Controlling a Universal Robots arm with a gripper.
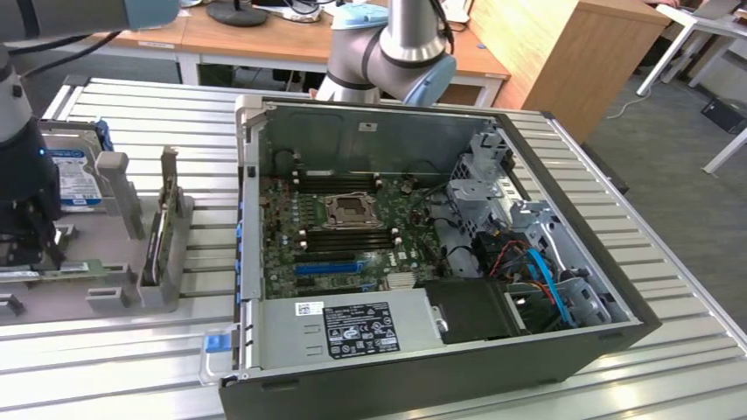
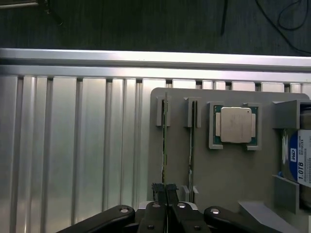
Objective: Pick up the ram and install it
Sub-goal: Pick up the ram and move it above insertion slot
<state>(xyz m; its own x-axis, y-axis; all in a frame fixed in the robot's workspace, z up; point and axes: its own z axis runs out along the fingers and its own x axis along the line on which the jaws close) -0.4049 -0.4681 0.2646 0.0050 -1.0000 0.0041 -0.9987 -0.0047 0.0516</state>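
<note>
Where end effector pinches — thin flat ram, edge-on.

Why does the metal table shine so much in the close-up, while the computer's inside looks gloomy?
Wrist view: the ribbed metal table mirrors light in pale streaks, brightest along its edge rail; the floor beyond is dark. Exterior view: the light is even, but the computer case walls shade the motherboard, and the black shroud shows hardly any detail.

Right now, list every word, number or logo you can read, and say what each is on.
"1.0TB": on the blue label of the hard drive.
Power supply label: print too small to read.
White sticker beside it: too small to read.
Processor lid: nothing readable.
</note>
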